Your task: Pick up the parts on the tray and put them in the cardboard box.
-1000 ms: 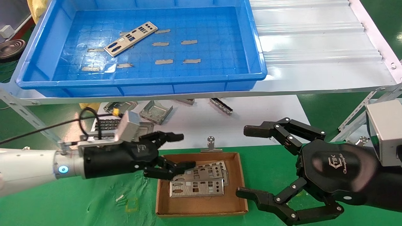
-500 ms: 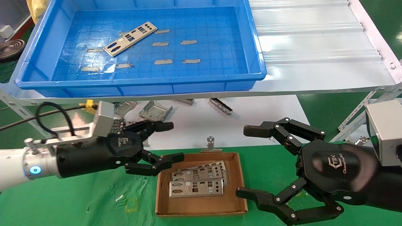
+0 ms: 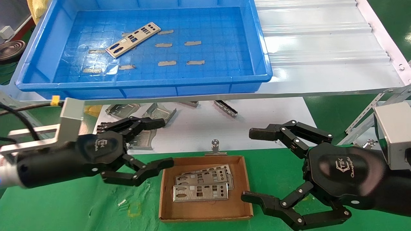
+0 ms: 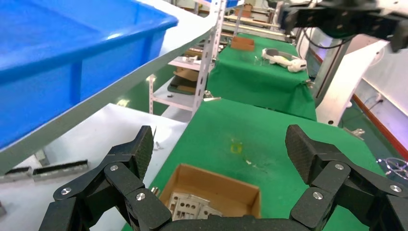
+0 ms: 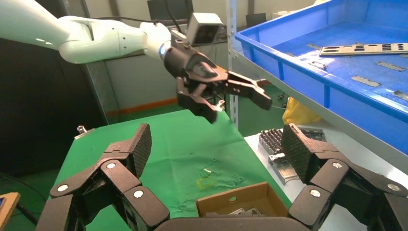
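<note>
One silvery part (image 3: 133, 39) lies at an angle in the far left of the blue tray (image 3: 41, 86), also seen in the right wrist view (image 5: 365, 48). The cardboard box (image 3: 205, 215) sits on the green mat below, with a few overlapping parts (image 3: 202, 186) stacked inside it. My left gripper (image 3: 165, 142) hovers open and empty just left of the box. The left wrist view looks over the box (image 4: 226, 185) and its parts (image 4: 190, 207). My right gripper (image 3: 250, 165) hangs open and empty to the right of the box.
Grey tape patches (image 3: 167, 63) dot the tray floor. Folded grey brackets (image 3: 159, 114) lie on a white sheet under the shelf, behind the box. A binder clip (image 3: 215, 146) stands at the box's far edge. The white shelf (image 3: 321, 48) extends right of the tray.
My left gripper has drawn back leftward from over the box, its fingers still wide open, leaving the parts in the box. The right arm has not moved.
</note>
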### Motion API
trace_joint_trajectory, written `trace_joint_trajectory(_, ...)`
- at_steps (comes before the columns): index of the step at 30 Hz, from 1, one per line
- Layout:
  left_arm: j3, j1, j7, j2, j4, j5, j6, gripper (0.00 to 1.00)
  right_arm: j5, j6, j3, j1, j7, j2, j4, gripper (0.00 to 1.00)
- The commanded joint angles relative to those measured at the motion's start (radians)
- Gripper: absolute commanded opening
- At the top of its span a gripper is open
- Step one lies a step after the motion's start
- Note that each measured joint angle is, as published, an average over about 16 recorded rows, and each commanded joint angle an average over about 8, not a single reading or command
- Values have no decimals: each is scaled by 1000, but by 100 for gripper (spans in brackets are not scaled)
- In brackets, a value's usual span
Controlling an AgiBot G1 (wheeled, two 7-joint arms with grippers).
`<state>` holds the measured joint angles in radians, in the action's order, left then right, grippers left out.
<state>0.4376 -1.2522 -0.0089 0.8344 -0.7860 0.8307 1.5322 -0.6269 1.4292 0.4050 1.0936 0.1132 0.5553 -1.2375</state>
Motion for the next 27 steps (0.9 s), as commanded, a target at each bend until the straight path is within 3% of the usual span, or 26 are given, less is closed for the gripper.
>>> trace_joint_trajectory(1, -14, 15, -15, -19, -43, -9, -3, 100, 0, 0, 0, 0, 0, 0, 0, 100)
trace_joint_trajectory(19, -135, 152, -153, -191, -426, -86, -31, 100, 0, 0, 0, 0, 0, 0, 0, 100)
trace_joint_trajectory(27, -168, 189, -186, -237, -531, -108, -38, 100, 0, 0, 0, 0, 0, 0, 0, 100)
